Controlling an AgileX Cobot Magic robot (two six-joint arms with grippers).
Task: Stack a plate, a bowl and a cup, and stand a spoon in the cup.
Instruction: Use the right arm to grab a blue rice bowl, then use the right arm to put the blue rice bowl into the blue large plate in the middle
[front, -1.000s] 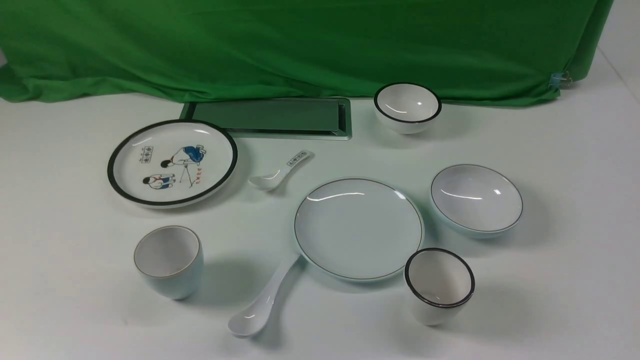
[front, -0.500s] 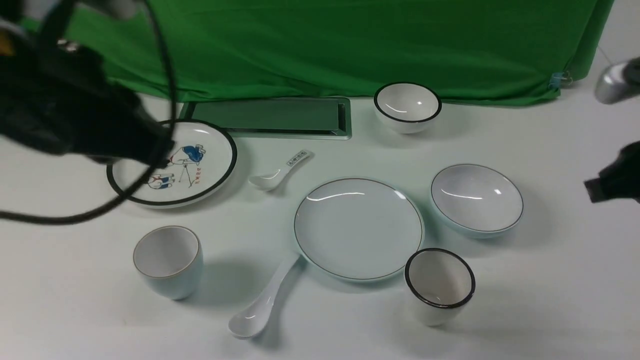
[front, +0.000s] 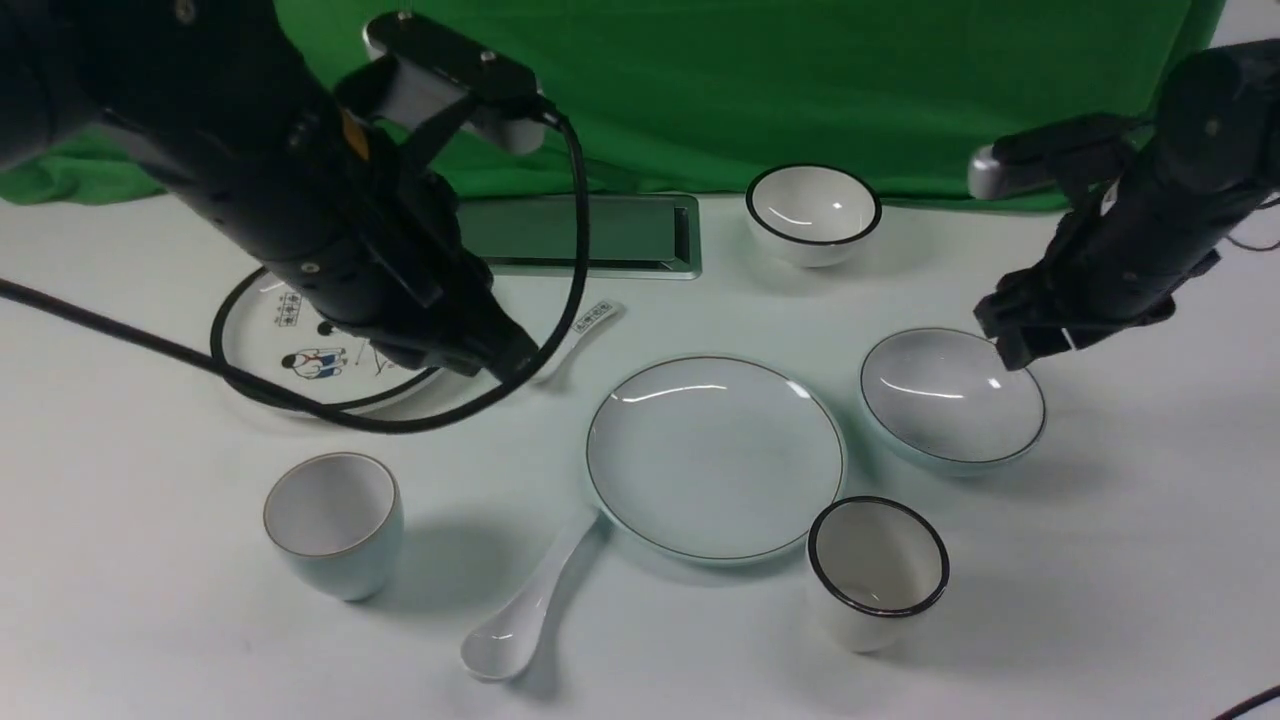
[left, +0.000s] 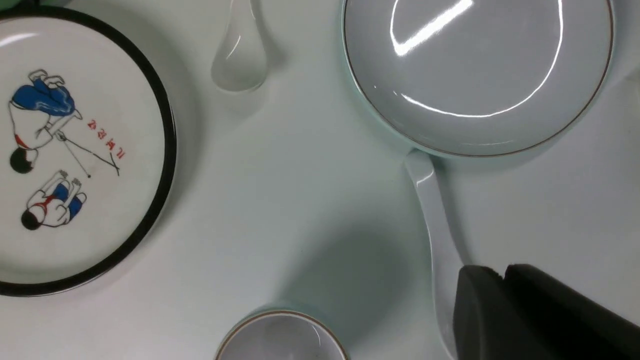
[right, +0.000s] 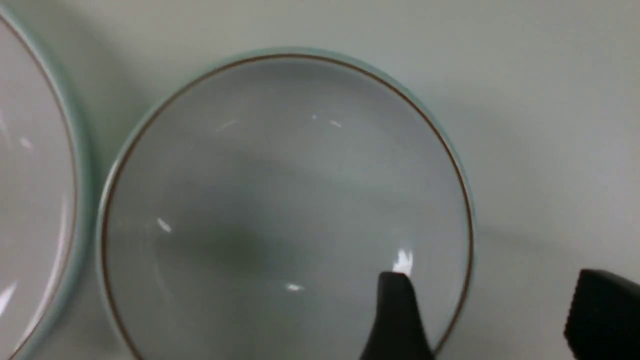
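Note:
The plain plate (front: 715, 457) lies mid-table. The shallow bowl (front: 952, 397) sits to its right. The blue-green cup (front: 335, 522) stands at the front left. The plain white spoon (front: 525, 610) lies in front, its handle tip at the plate's rim (left: 435, 220). My left gripper (front: 495, 360) hangs shut and empty above the table left of the plate; the left wrist view shows its jaws together (left: 502, 272) over the spoon handle. My right gripper (front: 1015, 350) is open above the bowl's far right rim; in the right wrist view (right: 492, 282) one finger is over the bowl (right: 285, 210), the other outside it.
A black-rimmed cartoon plate (front: 300, 350) lies partly hidden under the left arm. A small marked spoon (front: 590, 322), a black-rimmed bowl (front: 813, 212), a black-rimmed cup (front: 878, 570) and a metal hatch (front: 600, 235) before the green cloth are also on the table.
Both arms have swung into view: the left over the cartoon plate toward the middle, the right in over the bowl. No tableware has moved.

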